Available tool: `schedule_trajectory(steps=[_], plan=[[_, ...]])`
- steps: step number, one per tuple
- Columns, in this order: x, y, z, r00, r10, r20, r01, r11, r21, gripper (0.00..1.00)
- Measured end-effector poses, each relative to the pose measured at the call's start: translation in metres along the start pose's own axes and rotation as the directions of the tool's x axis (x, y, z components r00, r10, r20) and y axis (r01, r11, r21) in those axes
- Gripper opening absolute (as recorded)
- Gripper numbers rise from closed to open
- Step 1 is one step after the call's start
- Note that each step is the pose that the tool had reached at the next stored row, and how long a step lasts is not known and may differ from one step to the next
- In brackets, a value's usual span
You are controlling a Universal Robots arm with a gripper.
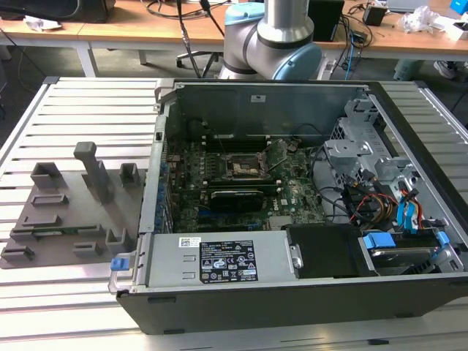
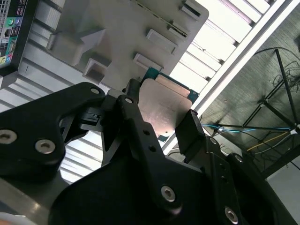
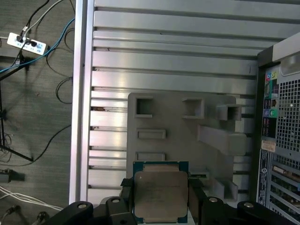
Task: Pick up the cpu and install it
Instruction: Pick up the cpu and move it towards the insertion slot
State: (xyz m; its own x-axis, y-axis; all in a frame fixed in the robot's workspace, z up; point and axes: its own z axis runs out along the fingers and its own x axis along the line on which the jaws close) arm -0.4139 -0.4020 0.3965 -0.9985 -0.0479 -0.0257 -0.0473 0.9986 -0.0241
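Finding: the cpu point(image 3: 161, 194) is clamped by two opposite edges between the black fingers point(image 2: 187, 131), silver-grey top facing both wrist views. It hangs over the grey tray point(image 3: 168, 150) and the slatted counter point(image 3: 164, 56), outside the case point(image 1: 292, 292). In the exterior view the tray point(image 1: 66, 219) lies at that view's left of the case.

Step in hand, as judged: carrying the chip after the pick. The grip looks square in the first wrist view and the chip shows no marked tilt there.

Good practice for this step:
- Hold the clamp on the rim only, with nothing touching the underside.
- Keep the chip level and move it steadily, since a thin plate held at two edges could pivot or slip.
- Keep it clear of the tray's upright blocks and the case wall.

Limits of observation:
- The chip's underside and any corner mark are hidden, so its orientation cannot be confirmed.
- Its exact height above the tray cannot be judged.
- The finger bodies cover part of its edges in the second wrist view.
- The socket point(image 1: 243, 167) sits on the board, but whether its frame is open is hard to make out.
- The arm point(image 1: 281, 36) is cut off at the far edge.
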Motion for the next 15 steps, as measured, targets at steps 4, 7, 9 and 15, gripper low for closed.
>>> schedule_trajectory(steps=[4,7,9,15], plan=[[-0.0027,-0.0002,0.0001,1.0,0.0,-0.0001,0.0,1.0,0.0006,0.55],[-0.0072,-0.0004,0.0002,1.0,0.0,-0.0001,0.0,1.0,0.0011,0.55],[-0.0103,-0.0005,0.0003,1.0,0.0,0.0,0.0,1.0,0.0015,0.55],[-0.0273,-0.0013,0.0007,1.0,0.0,-0.0002,0.0,1.0,0.0034,0.55]])
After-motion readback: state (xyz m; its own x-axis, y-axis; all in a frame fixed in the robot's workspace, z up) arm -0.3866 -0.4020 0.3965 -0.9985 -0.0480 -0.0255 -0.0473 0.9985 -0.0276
